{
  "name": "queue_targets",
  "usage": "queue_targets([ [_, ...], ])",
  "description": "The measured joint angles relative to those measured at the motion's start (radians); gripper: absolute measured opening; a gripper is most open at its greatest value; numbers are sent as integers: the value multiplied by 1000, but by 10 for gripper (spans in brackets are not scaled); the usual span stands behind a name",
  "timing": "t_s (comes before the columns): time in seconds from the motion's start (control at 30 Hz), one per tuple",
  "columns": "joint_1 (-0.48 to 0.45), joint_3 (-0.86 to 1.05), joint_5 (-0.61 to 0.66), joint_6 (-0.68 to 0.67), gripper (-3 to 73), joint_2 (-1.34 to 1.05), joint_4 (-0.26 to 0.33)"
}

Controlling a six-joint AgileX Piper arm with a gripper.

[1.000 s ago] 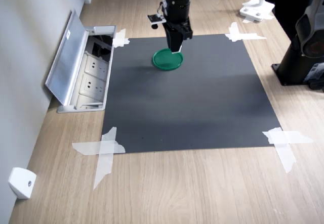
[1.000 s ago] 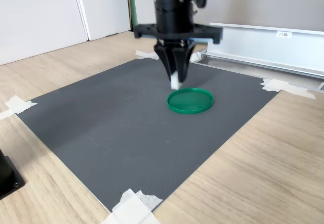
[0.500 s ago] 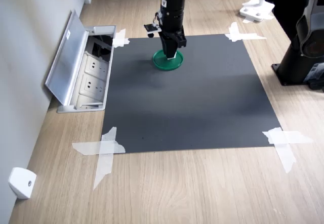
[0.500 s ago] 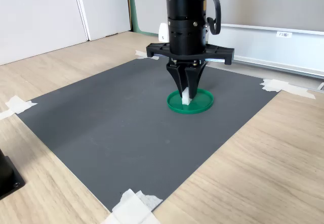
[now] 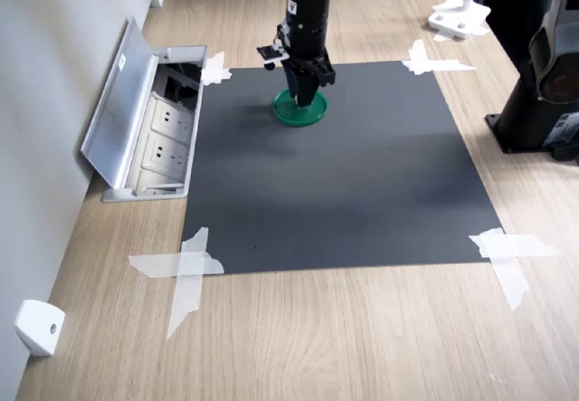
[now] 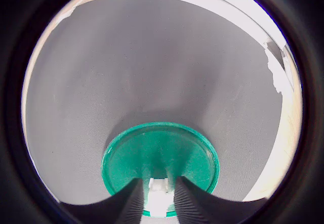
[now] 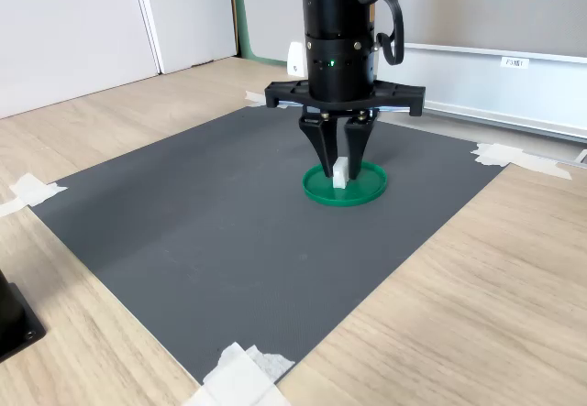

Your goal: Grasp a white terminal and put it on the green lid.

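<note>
The gripper (image 7: 338,163) stands straight down over the green lid (image 7: 360,189), and its fingers (image 7: 320,148) have spread apart since about two seconds ago, when they were pinched on the white terminal (image 7: 339,173). Now there is a clear gap on each side of the little block, so it is released and rests on the lid's floor between the open fingertips. In the wrist view the white terminal (image 6: 158,199) sits near the lid's rim (image 6: 112,153), between the two dark ribbed fingers (image 6: 130,204).

Earlier the arm was higher and held the block above the lid's edge; it has since come down onto the disc. The green lid (image 5: 312,113) has not shifted: it lies on the dark grey mat (image 5: 344,184) close to the mat's far edge in the first exterior view, nearer the far left corner with its tape (image 5: 214,71). The open socket box (image 5: 158,138) beside the mat's left edge is unchanged.
</note>
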Motion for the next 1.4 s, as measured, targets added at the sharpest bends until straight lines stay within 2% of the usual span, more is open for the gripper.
queue_targets([
  [0.17,0,0,0,-3,472,0,-14],
  [0.3,0,0,0,-2,510,-16,-15],
  [0.43,0,0,2,-2,510,-105,-7],
  [0.53,0,0,11,7,476,-209,3],
  [0.6,0,7,18,27,425,-280,16],
  [0.8,0,139,-1,104,186,-567,56],
  [0.97,0,331,-138,261,31,-831,33],
  [1.1,0,489,-256,396,-2,-1035,-31],
  [1.4,0,800,-354,570,-6,-1461,1],
])
